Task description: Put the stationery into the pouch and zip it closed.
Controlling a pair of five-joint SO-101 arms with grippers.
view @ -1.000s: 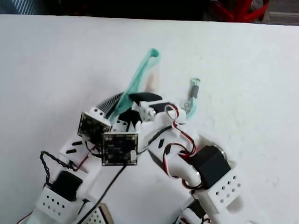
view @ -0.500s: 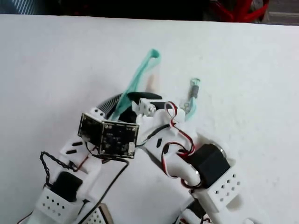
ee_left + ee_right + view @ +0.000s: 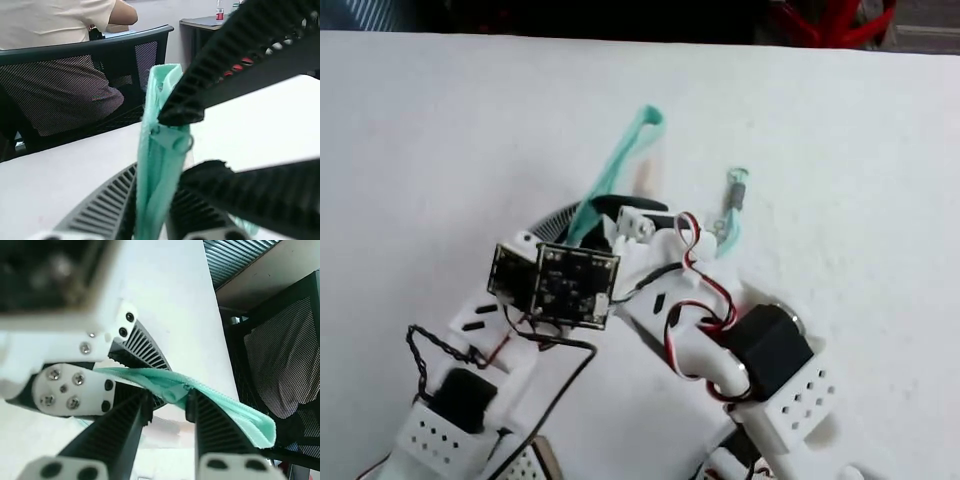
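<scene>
The right arm's wrist has crept forward along the pouch (image 3: 618,160), held edge-up over the table (image 3: 440,130); right gripper (image 3: 169,401) straddles its zip edge, jaws narrow, left gripper (image 3: 150,215) clamped on its arm-side end

**Both pincers at one rim**

Left arm (image 3: 455,395) and right arm (image 3: 770,365) angle inward, their wrists crowded together. Left pincer (image 3: 152,210) clamps the pouch (image 3: 235,407) rim. Right pincer (image 3: 167,402) is open around the same rim just beside it.
</scene>
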